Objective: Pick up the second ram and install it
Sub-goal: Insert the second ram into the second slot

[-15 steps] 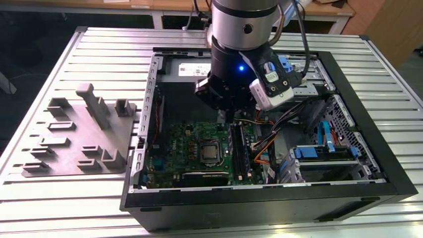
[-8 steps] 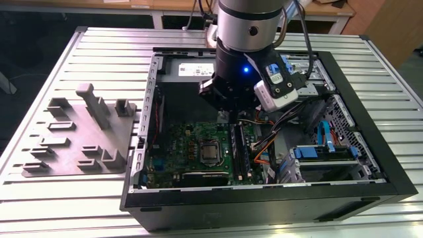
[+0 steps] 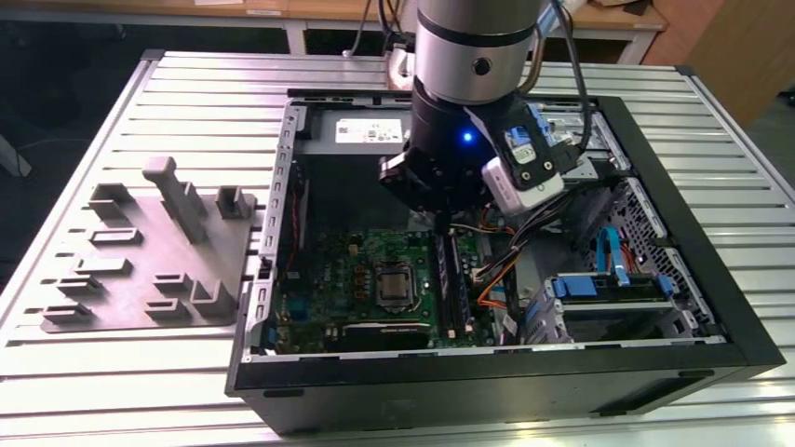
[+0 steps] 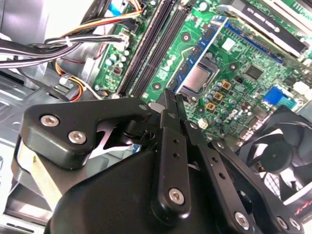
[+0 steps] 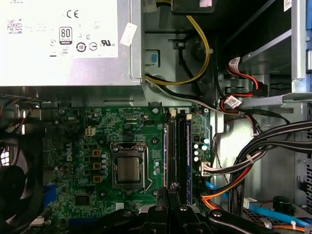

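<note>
**Exterior view.** The slatted table [image 3: 125, 391] carries an open black computer case [image 3: 497, 396]. Towards the exterior view's left, apart from the case, lies a grey tray [image 3: 137, 279] of upright blocks. The arm [image 3: 478, 56] reaches down into the case above the green motherboard [image 3: 330, 279].

**First wrist view.** Looking straight down, this view adds three things: the grey power-supply box [image 5: 63, 48] along one edge of the board, the bundled cables [image 5: 258, 156] beside the board, and the square processor socket [image 5: 128, 168].

**Second wrist view.** This oblique look past the black linkage gives the cooling fan [image 4: 278, 146] at the board's edge.

**Task parts.** The second ram [image 5: 171, 146] is held on edge above the board, beside the memory slots. The end effector [image 5: 173, 189] has its fingers [image 4: 171, 122] pressed together with one end of the ram between them.
</note>
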`<state>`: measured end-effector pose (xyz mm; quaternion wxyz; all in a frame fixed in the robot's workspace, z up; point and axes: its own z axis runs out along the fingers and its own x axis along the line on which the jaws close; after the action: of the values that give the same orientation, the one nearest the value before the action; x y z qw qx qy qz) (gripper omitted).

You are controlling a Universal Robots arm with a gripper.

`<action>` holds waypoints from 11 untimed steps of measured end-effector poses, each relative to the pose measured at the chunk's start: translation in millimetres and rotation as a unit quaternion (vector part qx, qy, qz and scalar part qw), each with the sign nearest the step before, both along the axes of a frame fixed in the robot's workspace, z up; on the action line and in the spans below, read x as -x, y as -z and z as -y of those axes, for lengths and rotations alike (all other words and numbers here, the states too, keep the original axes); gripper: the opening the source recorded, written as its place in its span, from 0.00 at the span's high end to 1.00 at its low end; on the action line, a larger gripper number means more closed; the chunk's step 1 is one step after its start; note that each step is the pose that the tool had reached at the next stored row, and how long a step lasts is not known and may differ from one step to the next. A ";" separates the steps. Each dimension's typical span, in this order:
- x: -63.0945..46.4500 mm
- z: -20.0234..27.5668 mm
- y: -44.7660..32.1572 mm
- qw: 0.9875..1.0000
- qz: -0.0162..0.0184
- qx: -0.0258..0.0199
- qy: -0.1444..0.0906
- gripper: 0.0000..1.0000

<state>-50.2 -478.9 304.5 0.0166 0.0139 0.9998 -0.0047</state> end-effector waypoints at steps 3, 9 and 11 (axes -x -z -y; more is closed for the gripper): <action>-0.3 0.0 2.4 1.000 0.000 0.000 0.000 0.89; -1.1 0.0 5.5 1.000 0.000 0.000 0.001 0.89; -1.8 0.0 6.7 1.000 0.000 0.000 0.001 0.89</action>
<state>-48.4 -478.9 297.9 0.0166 0.0149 0.9997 -0.0047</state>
